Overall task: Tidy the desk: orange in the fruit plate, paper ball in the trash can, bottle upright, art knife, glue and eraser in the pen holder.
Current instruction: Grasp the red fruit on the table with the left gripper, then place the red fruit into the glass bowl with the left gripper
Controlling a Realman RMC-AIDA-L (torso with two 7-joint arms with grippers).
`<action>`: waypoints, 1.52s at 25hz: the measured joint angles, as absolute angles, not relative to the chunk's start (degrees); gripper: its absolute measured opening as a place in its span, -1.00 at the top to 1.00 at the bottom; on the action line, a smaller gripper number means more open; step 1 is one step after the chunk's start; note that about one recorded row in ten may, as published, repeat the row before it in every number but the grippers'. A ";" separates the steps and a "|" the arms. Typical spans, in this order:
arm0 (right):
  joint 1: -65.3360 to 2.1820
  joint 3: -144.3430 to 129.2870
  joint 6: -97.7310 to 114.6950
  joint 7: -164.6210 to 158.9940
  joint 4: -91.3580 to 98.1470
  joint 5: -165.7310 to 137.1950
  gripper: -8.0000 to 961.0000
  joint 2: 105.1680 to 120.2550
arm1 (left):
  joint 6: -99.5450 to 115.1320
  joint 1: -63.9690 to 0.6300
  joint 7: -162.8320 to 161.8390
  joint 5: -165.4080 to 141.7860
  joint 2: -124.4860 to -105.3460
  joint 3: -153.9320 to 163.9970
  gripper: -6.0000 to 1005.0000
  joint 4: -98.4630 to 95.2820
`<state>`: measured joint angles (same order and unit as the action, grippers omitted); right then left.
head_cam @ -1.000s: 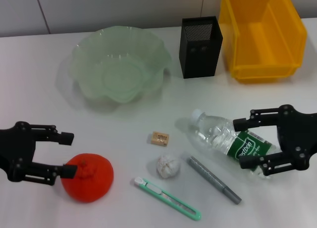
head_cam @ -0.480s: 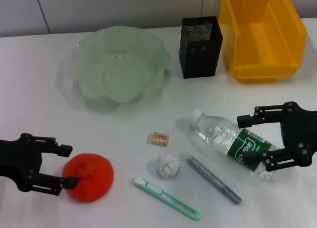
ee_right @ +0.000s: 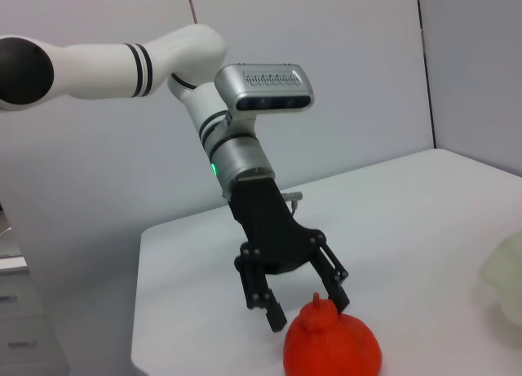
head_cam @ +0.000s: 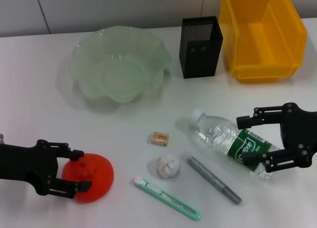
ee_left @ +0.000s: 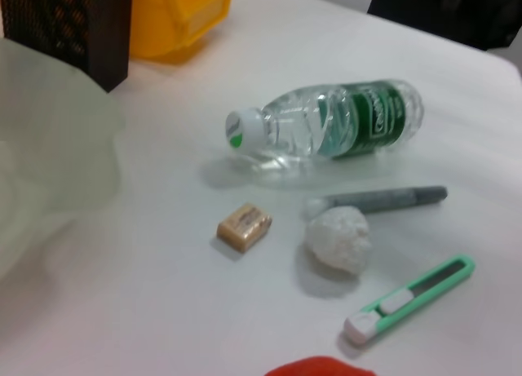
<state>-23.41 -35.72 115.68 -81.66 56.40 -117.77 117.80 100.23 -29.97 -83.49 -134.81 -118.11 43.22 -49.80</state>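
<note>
Straddling the orange [head_cam: 89, 177] with spread fingers, our left gripper [head_cam: 78, 171] sits low at the near left of the white desk [head_cam: 39, 99], one fingertip at the fruit's far side and the other at its near side — not yet pinched shut, as far as we can judge. The right wrist view shows the same: the fingers splayed around the top of the orange, which rests on the desk. The pale green fruit plate [head_cam: 119, 72] lies well apart, farther back and toward the middle, so we reckon the carry runs away from the robot and to its right. Our right gripper [head_cam: 257, 141] is also spread, hovering well above the base end of the lying water bottle [head_cam: 230, 144], whose long axis runs diagonally with its cap pointing back toward the plate. Between the two arms lie the eraser [head_cam: 160, 138], the paper ball [head_cam: 168, 166], the grey glue pen [head_cam: 214, 180] and the green art knife [head_cam: 167, 198]; the black mesh pen holder [head_cam: 200, 47] and the yellow bin [head_cam: 260, 35] stand at the back.
</note>
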 joint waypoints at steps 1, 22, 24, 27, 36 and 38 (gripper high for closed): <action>-23.39 -35.70 115.68 -81.66 56.40 -117.77 -0.57 117.82 | 99.61 -29.93 -83.35 -134.80 -118.19 43.80 -0.58 -49.74; -22.94 -35.68 115.34 -81.28 56.19 -117.77 -0.55 118.04 | 94.46 -30.67 -79.62 -133.52 -118.39 45.45 -0.26 -44.84; -22.93 -35.68 115.32 -81.25 56.14 -117.77 -0.55 118.03 | 94.85 -30.65 -79.62 -133.47 -118.37 45.15 -0.11 -45.01; -22.94 -35.68 115.25 -81.23 56.08 -117.77 -0.55 118.03 | 95.75 -30.50 -79.73 -132.88 -118.23 44.97 0.13 -45.22; -22.90 -35.09 115.27 -81.21 55.81 -117.65 -0.55 118.23 | 98.63 -30.46 -80.35 -131.00 -117.96 41.38 0.59 -46.37; -22.88 -35.08 115.30 -81.21 55.79 -117.61 -0.54 118.28 | 101.04 -30.91 -81.51 -128.43 -117.43 39.06 0.61 -47.40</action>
<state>-22.88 -35.08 115.30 -81.21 55.79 -117.61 118.28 101.04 -30.91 -81.51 -128.43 -117.43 39.06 -47.40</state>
